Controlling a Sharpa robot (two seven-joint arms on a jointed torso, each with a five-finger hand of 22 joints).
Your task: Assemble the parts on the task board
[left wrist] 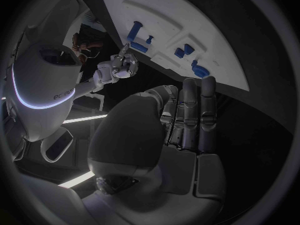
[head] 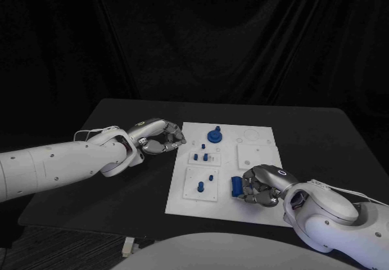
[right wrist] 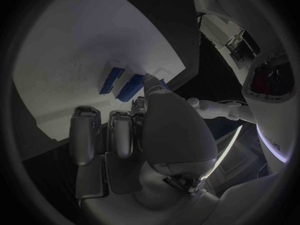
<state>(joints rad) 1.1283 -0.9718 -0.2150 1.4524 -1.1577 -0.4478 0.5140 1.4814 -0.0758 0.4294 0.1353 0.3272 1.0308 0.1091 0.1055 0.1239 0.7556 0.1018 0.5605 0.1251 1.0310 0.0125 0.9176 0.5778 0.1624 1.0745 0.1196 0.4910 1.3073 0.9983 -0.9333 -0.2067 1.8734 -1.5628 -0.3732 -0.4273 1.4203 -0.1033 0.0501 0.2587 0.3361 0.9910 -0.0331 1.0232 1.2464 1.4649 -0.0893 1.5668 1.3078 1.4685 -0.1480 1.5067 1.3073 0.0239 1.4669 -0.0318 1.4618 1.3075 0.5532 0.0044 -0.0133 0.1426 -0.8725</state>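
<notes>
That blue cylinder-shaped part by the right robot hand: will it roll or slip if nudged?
The blue part lies on its side on the smooth task board, so it probably rolls if pushed sideways. It looks rigid and light, likely plastic. The right robot hand is at it; whether it grips is unclear.

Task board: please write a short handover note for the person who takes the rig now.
Left hand: fingers curled, holding nothing, beside the left edge of the task board.
Right hand: at the near right of the board, fingers at a blue part; a firm grip cannot be confirmed.
Done: a round blue part stands at the far end; small pegs stand mid-board.
Left: place the blue part, check the rest.
</notes>
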